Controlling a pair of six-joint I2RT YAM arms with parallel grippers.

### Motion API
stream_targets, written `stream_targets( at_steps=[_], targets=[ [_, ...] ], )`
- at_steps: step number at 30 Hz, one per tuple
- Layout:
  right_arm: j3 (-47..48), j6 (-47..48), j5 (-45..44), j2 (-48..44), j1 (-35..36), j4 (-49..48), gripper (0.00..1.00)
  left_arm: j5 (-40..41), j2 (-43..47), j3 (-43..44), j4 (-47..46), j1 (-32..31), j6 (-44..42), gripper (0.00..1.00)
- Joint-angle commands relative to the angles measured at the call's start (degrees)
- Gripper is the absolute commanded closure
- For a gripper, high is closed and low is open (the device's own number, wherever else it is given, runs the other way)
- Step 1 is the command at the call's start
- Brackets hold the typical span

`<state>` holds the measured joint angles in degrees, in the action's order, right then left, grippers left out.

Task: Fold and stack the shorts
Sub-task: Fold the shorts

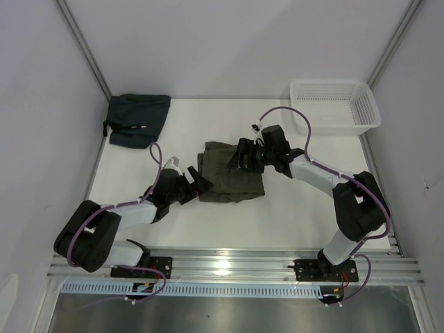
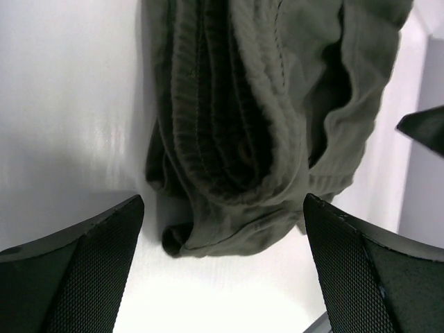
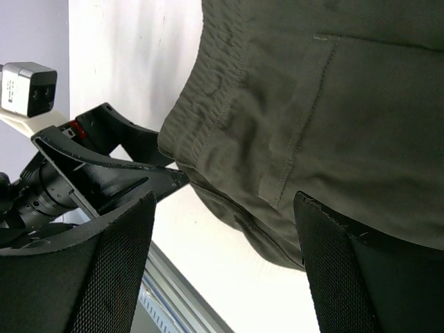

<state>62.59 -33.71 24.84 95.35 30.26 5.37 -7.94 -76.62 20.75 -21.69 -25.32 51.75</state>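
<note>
- Top view: olive-green soft cloth shorts lie folded into a rough rectangle in the middle of a white table.
- The left hand sits just beside the near-left edge of the shorts, its fingers spread apart.
- The right hand is over the far edge of the shorts, fingers also apart.
- A dark blue-grey folded cloth garment lies at the far-left corner of the table, and a white plastic lattice basket stands at the far right. Both are well apart from the shorts.
- Left wrist view: the two black textured fingers stand wide apart and hold nothing. The shorts lie just beyond them on the table, showing stacked layers of gathered, ribbed waistband.
- Right wrist view: the black fingers are spread wide above the shorts, with a stitched seam and waistband showing between them. No cloth is pinched. The left hand, its jaws gaping, lies close by the edge of the shorts.
</note>
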Motion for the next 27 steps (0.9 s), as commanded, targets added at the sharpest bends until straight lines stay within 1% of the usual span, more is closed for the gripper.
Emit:
stream_targets(
  at_steps=[1, 5, 11, 14, 17, 19, 20, 21, 22, 23, 24, 26, 27],
  targets=[
    [-0.45, 0.05, 0.12, -0.95, -0.11, -2.46, 0.18, -0.14, -2.83, -1.59, -5.88, 0.8, 4.5, 0.01],
    [-1.5, -0.39, 0.21, -1.83, -0.9, -2.82, 0.18, -1.81, -7.91, -1.59, -12.65, 0.98, 6.08, 0.01],
    [-1.85, 0.23, -0.49, -0.26, -1.7, -1.94, 0.19, -1.55, -12.23, 0.95, -14.34, 0.98, 6.61, 0.01],
    [-2.82, 0.05, -0.58, 0.45, -1.78, -3.17, 0.19, 0.03, -13.29, 1.4, -13.29, 1.06, 6.52, 0.01],
    [-3.35, -0.47, -0.23, 1.41, -1.96, -4.31, 0.19, 0.12, -15.75, 1.57, -14.6, 0.98, 7.05, 0.01],
    [-3.35, -0.74, -0.14, 1.59, -1.96, -4.66, 0.2, -0.4, -18.72, 1.92, -16.97, 0.98, 7.32, 0.02],
    [-3.35, -0.74, -0.14, 1.68, -1.96, -4.66, 0.2, -1.01, -20.74, 3.14, -17.67, 0.98, 7.32, 0.05],
    [-3.35, -0.74, -0.14, 1.59, -2.13, -4.66, 0.2, -1.19, -20.76, 3.24, -17.68, 0.98, 7.32, 0.05],
    [-3.44, -0.74, -0.23, 1.59, -1.96, -4.49, 0.2, -1.37, -22.33, 3.5, -18.29, 0.98, 7.32, 0.11],
    [-3.44, -0.65, -0.32, 1.51, -2.22, -4.4, 0.2, -1.2, -22.87, 4.46, -18.12, 0.98, 7.06, 0.15],
    [-3.61, -0.56, -0.32, 1.33, -2.22, -4.14, 0.2, -1.02, -23.22, 4.82, -17.6, 0.98, 6.79, 0.24],
    [-4.14, -0.48, -0.41, 0.89, -2.31, -4.05, 0.21, -0.23, -22.96, 5.35, -16.54, 0.89, 6.09, 0.33],
    [-4.49, -0.48, -0.41, 0.8, -2.49, -4.22, 0.2, 0.82, -22.61, 5.44, -16.1, 0.89, 5.74, 0.43]
  ],
)
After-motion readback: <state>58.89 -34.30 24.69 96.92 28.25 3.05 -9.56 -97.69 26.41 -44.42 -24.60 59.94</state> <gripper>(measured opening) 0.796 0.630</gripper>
